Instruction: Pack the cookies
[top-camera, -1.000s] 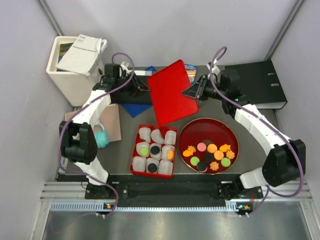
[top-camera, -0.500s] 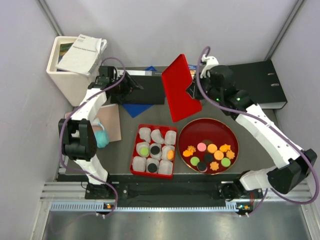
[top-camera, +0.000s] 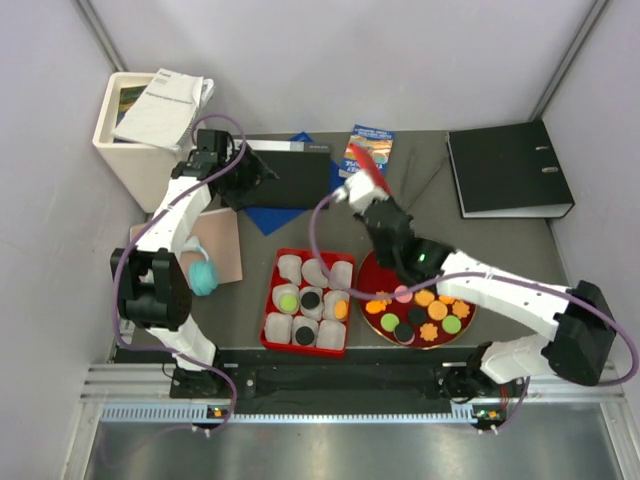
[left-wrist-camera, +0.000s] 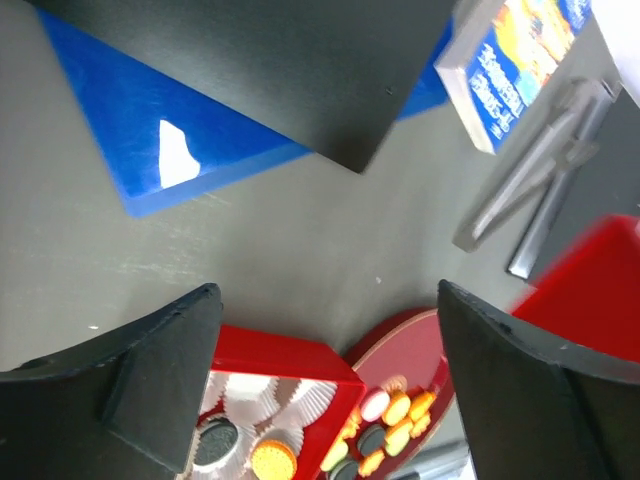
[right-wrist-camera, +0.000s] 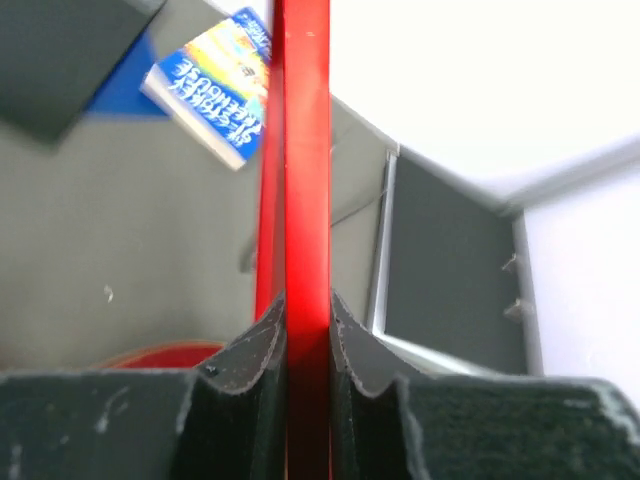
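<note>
Four cookies (top-camera: 311, 299) lay flat, faces up, in the red box (top-camera: 266, 330) near the arms: one green, two black, one orange, among nine paper cups (top-camera: 290, 267). Being round, they showed no long axis. Beside the box, the plate (top-camera: 368, 322) held about ten more, partly hidden by the right arm. Farther back, the right fingers (right-wrist-camera: 250, 390) pinched the red lid (right-wrist-camera: 307, 200), which stood upright on edge. The left fingers (left-wrist-camera: 150, 370) were spread wide and empty by a black folder (top-camera: 295, 175).

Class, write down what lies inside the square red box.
White crinkled paper cups; four hold round cookies: green, two black, orange. The cups hide the red box's floor.
</note>
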